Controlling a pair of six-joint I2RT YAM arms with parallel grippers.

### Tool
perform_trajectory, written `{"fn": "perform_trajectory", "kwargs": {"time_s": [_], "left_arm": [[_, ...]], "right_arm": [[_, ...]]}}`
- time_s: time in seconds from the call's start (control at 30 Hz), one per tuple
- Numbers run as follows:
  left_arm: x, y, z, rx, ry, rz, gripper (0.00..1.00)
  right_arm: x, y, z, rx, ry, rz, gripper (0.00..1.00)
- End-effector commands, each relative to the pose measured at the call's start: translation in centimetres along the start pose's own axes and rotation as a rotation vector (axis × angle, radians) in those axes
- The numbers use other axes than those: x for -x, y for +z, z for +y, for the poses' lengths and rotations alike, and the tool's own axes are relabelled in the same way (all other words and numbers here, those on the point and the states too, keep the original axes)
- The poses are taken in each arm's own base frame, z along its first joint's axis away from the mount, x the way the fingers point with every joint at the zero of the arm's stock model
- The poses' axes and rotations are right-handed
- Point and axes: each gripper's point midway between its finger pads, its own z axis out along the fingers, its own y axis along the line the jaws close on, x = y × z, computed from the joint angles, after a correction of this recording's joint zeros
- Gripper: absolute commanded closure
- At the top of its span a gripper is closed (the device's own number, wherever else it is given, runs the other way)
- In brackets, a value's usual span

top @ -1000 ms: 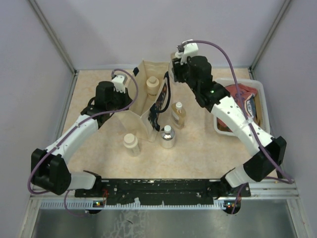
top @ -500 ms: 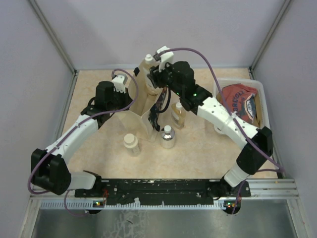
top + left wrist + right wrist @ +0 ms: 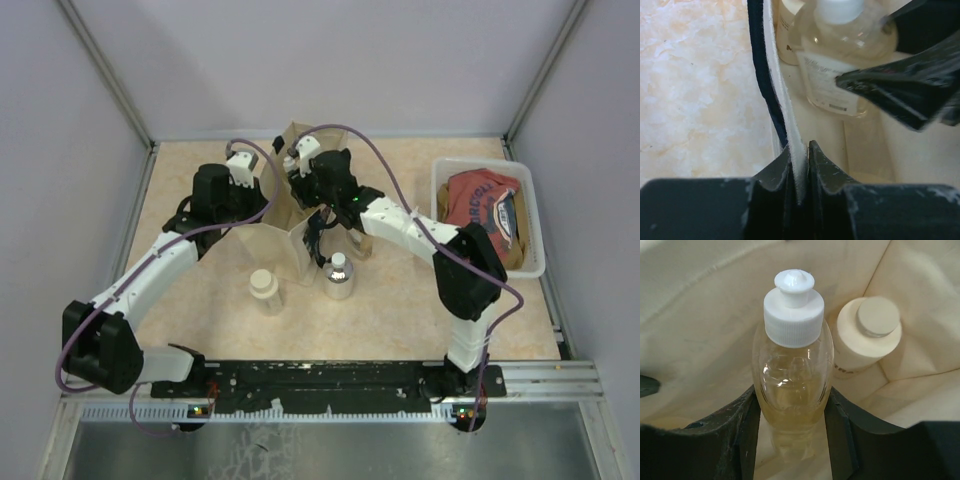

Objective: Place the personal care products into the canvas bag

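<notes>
The table has a beige, marble-like top and it stands in a booth of plain grey-lilac walls, with a black rail at the near edge where both arms are fixed. On the right side stands a white tub with a red shirt inside. The canvas bag stands upright near the middle of the table, its mouth open to above. The left gripper is pressed together on the bag's rim, just beside the navy strap, with the cloth edge pinched between its fingers. The right gripper is down in the mouth of the bag and is clamped on the held amber bottle, one finger on each side, the white cap pointing up. Beside it in the bag stands a cream jar. Outside, on the table in front of the bag, stand another squat jar and the round clear bottle, a little apart. The second amber bottle is to the right of the bag, and the right arm covers most of it from above. From above, part of the right fingers and the top of the held bottle show beside the wrist, in the bag's mouth. The foot of the held bottle is in view below the fingers, but I cannot tell if it touches the bag's floor. Its label is too blurred to read in the left wrist view.
</notes>
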Motion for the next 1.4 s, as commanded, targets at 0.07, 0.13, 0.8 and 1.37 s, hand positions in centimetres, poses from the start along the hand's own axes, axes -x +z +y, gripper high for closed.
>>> {"fn": "perform_trajectory", "kwargs": {"time_s": [0.07, 0.13, 0.8, 1.37], "left_arm": [[0.6, -0.8, -0.4, -0.014, 0.012, -0.010, 1.00], [0.6, -0.8, -0.3, -0.009, 0.012, -0.010, 1.00], [0.4, -0.3, -0.2, -0.009, 0.012, 0.005, 1.00], [-0.1, -0.2, -0.1, -0.003, 0.002, 0.015, 1.00]], "right_arm": [[6.6, 1.2, -0.2, -0.018, 0.018, -0.243, 1.00], [6.3, 2.0, -0.3, -0.022, 0.012, -0.240, 1.00], [0.9, 3.8, -4.3, -0.149, 0.005, -0.071, 0.26], [7.7, -10.8, -6.0, -0.276, 0.075, -0.174, 0.01]]}}
